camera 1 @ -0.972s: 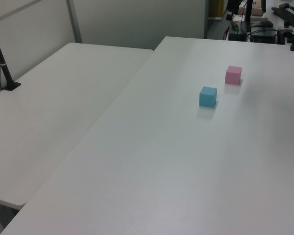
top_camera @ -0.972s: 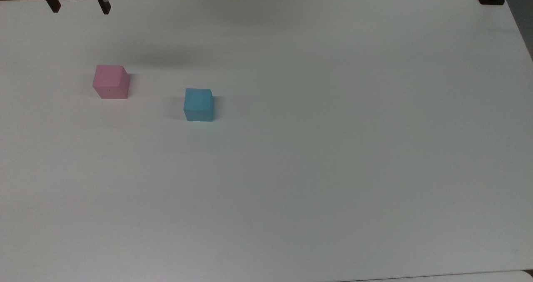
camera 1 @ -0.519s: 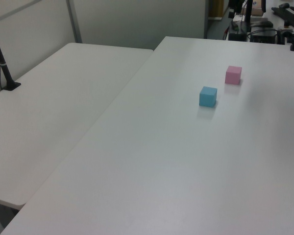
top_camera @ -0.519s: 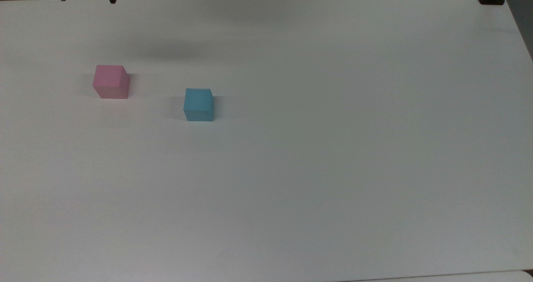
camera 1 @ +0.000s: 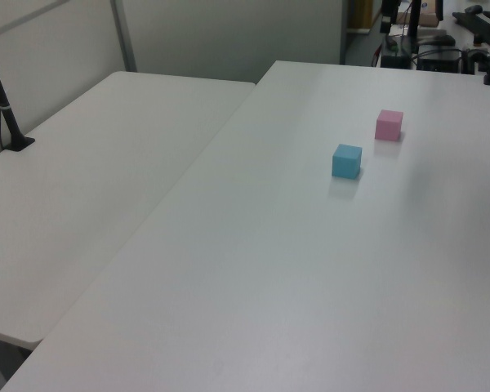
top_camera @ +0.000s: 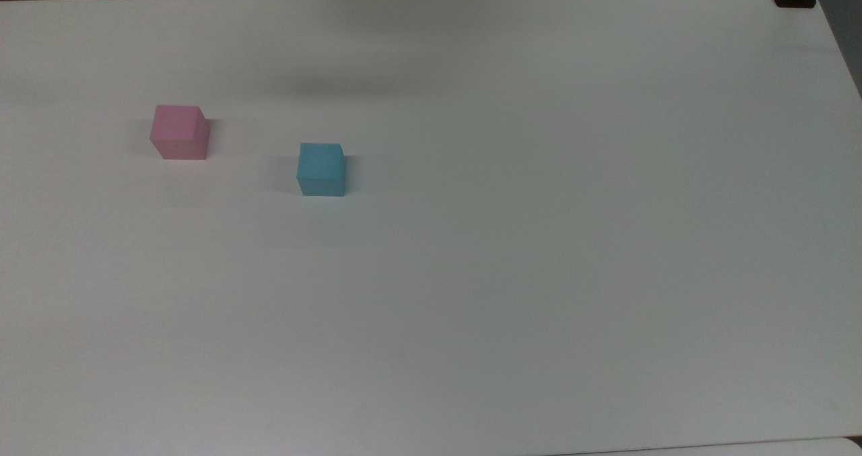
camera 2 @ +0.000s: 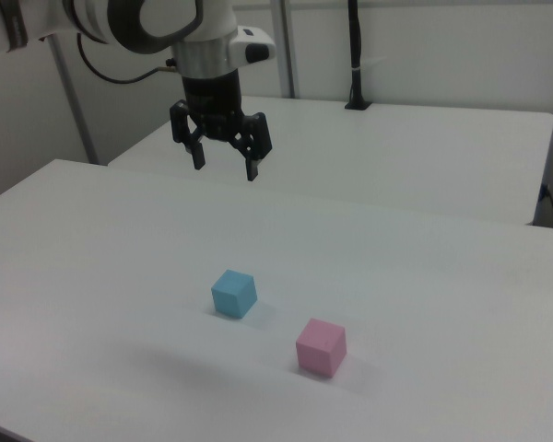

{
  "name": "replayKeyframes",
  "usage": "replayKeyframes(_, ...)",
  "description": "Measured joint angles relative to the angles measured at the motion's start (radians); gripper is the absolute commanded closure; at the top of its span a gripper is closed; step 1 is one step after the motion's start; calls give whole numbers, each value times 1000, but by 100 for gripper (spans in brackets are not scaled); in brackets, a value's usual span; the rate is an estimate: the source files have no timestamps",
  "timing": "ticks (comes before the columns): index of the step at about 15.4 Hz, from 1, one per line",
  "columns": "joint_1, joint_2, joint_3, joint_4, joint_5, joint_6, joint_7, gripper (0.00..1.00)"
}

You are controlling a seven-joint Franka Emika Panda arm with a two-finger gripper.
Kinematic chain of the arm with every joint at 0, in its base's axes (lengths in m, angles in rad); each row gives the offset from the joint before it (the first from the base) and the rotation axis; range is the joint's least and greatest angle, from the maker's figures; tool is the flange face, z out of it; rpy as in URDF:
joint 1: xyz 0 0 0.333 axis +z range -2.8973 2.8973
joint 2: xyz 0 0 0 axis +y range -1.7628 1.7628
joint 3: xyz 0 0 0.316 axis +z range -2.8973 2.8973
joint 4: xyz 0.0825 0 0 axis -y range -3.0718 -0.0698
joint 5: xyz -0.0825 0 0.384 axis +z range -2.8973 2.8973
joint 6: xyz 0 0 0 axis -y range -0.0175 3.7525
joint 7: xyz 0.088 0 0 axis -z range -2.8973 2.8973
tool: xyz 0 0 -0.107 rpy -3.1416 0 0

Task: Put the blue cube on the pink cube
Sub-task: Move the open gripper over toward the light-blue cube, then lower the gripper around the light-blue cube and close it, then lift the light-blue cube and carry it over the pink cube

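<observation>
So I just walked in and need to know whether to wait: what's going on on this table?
A robot arm is set to stack two cubes, but nothing is held yet. Its gripper hangs open, well above the white table. The blue cube and the pink cube sit on the table a little apart, not touching, with nothing on either one. The stacking has not begun.

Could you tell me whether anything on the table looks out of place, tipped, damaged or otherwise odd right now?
Nothing stands out. The small light-blue matte cube and the small pale-pink matte cube both sit flat on the white table, apart from each other and undamaged. The open black two-finger gripper hangs above the table, holding nothing.
</observation>
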Motion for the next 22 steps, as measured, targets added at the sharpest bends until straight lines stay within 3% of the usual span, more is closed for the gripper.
replayKeyframes(3, 23, 3, 4, -39, 0, 4, -17, 0)
replayKeyframes(11, 131, 52, 11, -337, 0, 310, -18, 0)
replayKeyframes(19, 150, 213, 12, -416, -50, 565, 145, 1)
replayKeyframes(20, 158, 228, 12, -418, -51, 575, 160, 10)
replayKeyframes(21, 171, 243, 13, -418, -52, 583, 177, 31)
replayKeyframes(22, 186, 256, 13, -418, -57, 593, 190, 44)
